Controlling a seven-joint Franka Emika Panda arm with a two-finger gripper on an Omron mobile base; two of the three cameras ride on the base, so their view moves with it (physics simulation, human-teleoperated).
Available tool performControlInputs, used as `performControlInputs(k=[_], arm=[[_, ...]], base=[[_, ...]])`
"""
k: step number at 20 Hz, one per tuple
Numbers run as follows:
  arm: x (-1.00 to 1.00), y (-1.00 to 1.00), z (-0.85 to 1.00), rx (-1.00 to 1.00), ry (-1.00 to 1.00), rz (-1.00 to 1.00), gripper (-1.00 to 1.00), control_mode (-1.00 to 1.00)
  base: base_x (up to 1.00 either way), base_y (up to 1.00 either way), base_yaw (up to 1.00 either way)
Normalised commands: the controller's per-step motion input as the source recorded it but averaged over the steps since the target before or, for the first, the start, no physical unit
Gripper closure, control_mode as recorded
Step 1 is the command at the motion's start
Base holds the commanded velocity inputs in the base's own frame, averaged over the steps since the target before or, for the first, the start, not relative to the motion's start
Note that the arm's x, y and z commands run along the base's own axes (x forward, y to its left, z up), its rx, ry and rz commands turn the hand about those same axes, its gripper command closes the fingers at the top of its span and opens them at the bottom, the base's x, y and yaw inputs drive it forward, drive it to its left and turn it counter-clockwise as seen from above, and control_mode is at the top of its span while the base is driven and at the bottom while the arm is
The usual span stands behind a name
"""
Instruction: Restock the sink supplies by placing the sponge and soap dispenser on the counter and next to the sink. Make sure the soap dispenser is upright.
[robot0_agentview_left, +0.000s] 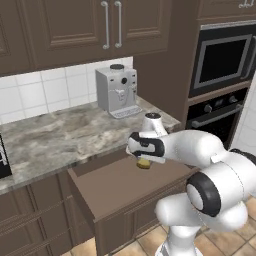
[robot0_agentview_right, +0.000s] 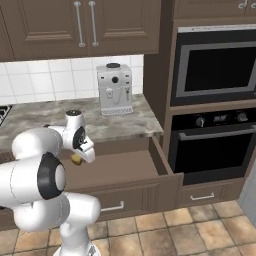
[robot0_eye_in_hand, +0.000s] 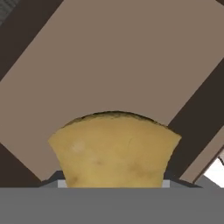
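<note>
The mustard-yellow sponge (robot0_eye_in_hand: 113, 148) fills the lower middle of the hand view, pinched between the fingers and hiding their tips. My gripper (robot0_agentview_left: 144, 160) is shut on it and hangs above the floor of an open brown drawer (robot0_agentview_left: 125, 187). From both base cameras the sponge (robot0_agentview_left: 144, 164) (robot0_agentview_right: 76, 159) peeks out as a small yellow lump under the white hand. The marbled counter (robot0_agentview_left: 50, 135) (robot0_agentview_right: 117, 126) runs behind the drawer. The soap dispenser and the sink are out of view.
A silver coffee machine (robot0_agentview_left: 117, 91) (robot0_agentview_right: 114, 88) stands at the back of the counter. Built-in ovens (robot0_agentview_right: 215, 100) rise to the right, close to the drawer's (robot0_agentview_right: 122, 167) side wall. Upper cabinets (robot0_agentview_left: 100, 25) hang over the counter.
</note>
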Motion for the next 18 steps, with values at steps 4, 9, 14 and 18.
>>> performControlInputs(k=[4,9,14,18], arm=[[-0.25,0.33,0.12,-0.03,0.0,0.0,1.0,1.0],[0.0,0.0,0.0,0.0,0.0,0.0,1.0,1.0],[0.0,0.0,0.0,0.0,0.0,0.0,1.0,1.0],[0.0,0.0,0.0,0.0,0.0,0.0,1.0,1.0]], base=[[-0.2,0.45,0.01],[-0.43,0.93,0.19],[-0.39,1.0,0.53],[-0.18,1.0,0.69]])
